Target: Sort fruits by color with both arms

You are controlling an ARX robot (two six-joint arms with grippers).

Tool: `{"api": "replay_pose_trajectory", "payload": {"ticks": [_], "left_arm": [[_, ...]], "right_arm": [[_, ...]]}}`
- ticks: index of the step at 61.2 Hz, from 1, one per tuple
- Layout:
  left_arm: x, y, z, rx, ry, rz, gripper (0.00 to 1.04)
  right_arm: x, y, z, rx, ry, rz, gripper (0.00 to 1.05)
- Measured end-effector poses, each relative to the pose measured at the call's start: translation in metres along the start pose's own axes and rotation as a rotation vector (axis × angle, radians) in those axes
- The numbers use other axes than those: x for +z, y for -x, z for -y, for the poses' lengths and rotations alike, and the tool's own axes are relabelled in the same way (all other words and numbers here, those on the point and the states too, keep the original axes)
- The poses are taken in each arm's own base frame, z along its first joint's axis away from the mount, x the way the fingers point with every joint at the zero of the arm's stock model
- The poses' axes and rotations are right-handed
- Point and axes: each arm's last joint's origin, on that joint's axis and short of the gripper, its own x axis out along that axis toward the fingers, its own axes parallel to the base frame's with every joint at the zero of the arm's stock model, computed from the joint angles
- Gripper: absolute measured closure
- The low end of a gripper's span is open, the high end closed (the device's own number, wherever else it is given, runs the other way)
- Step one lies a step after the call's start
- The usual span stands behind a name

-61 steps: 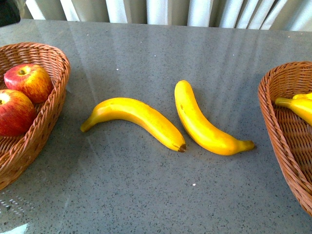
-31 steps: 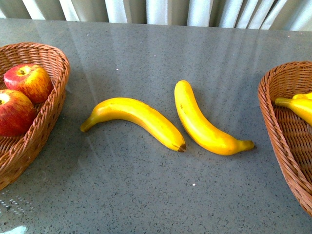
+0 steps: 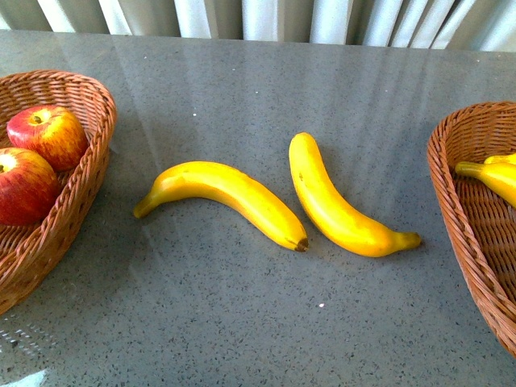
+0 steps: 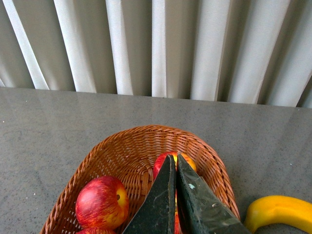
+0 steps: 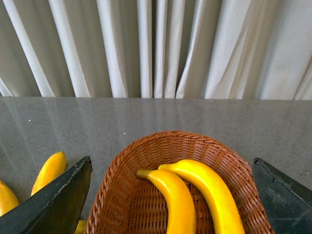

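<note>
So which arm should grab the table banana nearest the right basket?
Probably the right arm. The right gripper hangs open over the banana basket, and that banana lies close to it. The left gripper is shut above the apple basket.

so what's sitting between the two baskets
In the front view, two bananas, the left banana and right banana, lie on the table between the apple basket and banana basket.

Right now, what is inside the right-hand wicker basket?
One banana lies beside a second banana in the wicker basket. Part of the basket lies outside every view, so anything there is unseen.
</note>
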Motion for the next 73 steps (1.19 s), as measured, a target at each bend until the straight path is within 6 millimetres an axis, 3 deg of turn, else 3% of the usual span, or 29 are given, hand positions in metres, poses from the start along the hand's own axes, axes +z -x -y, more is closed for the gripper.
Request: {"api": "replay_pose_trajectory", "payload": {"ticks": [39, 73], "left_arm": [[0.007, 0.027, 0.000, 0.000, 0.000, 0.024, 1.03], [0.006, 0.038, 0.000, 0.000, 0.000, 0.024, 1.03]], "right_arm": [[0.000, 0.000, 0.000, 0.000, 0.000, 0.000, 0.09], [0.000, 0.000, 0.000, 0.000, 0.000, 0.000, 0.09]]}}
